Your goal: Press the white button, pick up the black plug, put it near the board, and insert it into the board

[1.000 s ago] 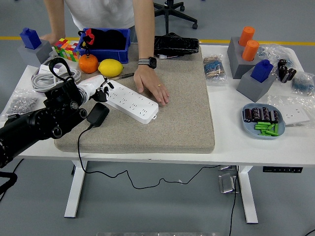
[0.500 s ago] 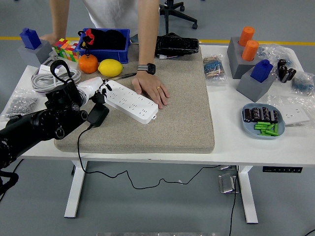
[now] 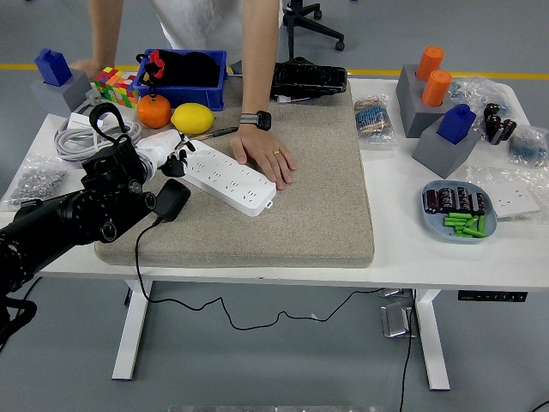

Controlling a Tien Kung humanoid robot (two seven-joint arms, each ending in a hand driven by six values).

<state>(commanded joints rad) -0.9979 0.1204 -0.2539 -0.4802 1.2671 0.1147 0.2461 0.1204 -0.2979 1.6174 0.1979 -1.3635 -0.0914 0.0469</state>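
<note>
left hand [image 3: 167, 153]: left of frame, at the strip's left end; white, on a black arm coming in from lower left
fingers [image 3: 182, 154]: curled near the strip's end; cannot tell if touching it; holding nothing seen
right hand: out of frame
strip [image 3: 227, 176]: white power board, lying diagonally on the mat, centre-left, running from upper left to lower right
button: not made out on the strip, too small
plug [image 3: 170, 199]: black, on the mat's left edge, just below the left hand and beside the strip's left end; not inserted; cable [image 3: 180, 302] drops off the worktop's near edge and loops below
mat [image 3: 326, 197]: beige pad, centre of worktop [image 3: 403, 245]
person's hand [image 3: 268, 159]: flat on the mat, palm down, fingertips touching the strip's upper right edge; watch on wrist, ring on one finger
person's other hand [image 3: 86, 67]: upper left, resting on the worktop's far edge
bin [image 3: 182, 77]: blue, upper left, black stuff inside
orange [image 3: 154, 111]: in front of the bin, left of lemon [image 3: 193, 118]
cube [image 3: 116, 84]: coloured puzzle cube, upper left by the bin
plate [image 3: 459, 211]: right side, holds dark and green small parts
grey blocks [image 3: 437, 124]: upper right, orange cylinders and a blue piece on top
</note>
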